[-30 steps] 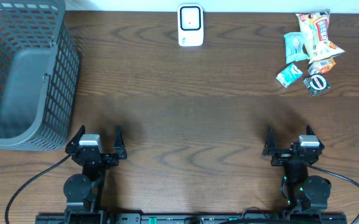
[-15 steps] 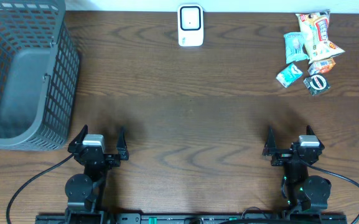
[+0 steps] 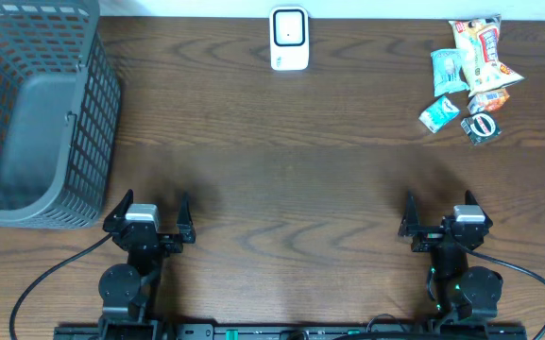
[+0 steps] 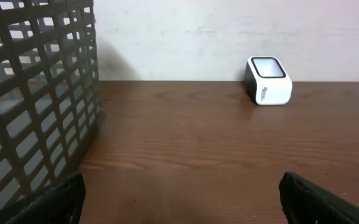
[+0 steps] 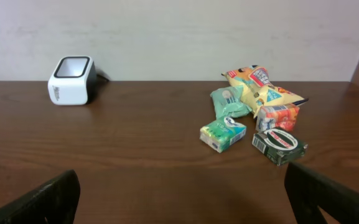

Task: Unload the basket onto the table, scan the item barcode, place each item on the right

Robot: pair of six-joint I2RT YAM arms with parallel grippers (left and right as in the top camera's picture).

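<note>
Black fingers of the left claw (image 3: 149, 212) stand spread wide with nothing between them, raised over the near edge of the table (image 3: 281, 179). The right claw (image 3: 439, 215) is the same, jaws apart and empty, well off to the other side. Neither touches anything but air. A cable (image 3: 45, 283) trails from the wrist of the left arm. Ahead and to the left of the left claw is a grey mesh basket (image 3: 97, 104), which fills the far left corner. At the back of the table, near the middle and close to the wall (image 5: 179, 31), sits the white scanner (image 3: 289, 38), dark window up, with bare wood all round it. The items to be scanned lie in a loose heap (image 3: 468, 80) in the far right corner, well ahead of the right claw and well apart from the scanner. A yellow bag (image 5: 257, 84) is farthest back. A green pouch (image 5: 229, 99) lies against its left side and an orange pack (image 5: 277, 117) lies just in front. A small green pack (image 5: 223, 134) is nearest the scanner, and a dark box (image 5: 280, 146) lies at the front of the heap. All of them rest flat on the wood and none is held.
</note>
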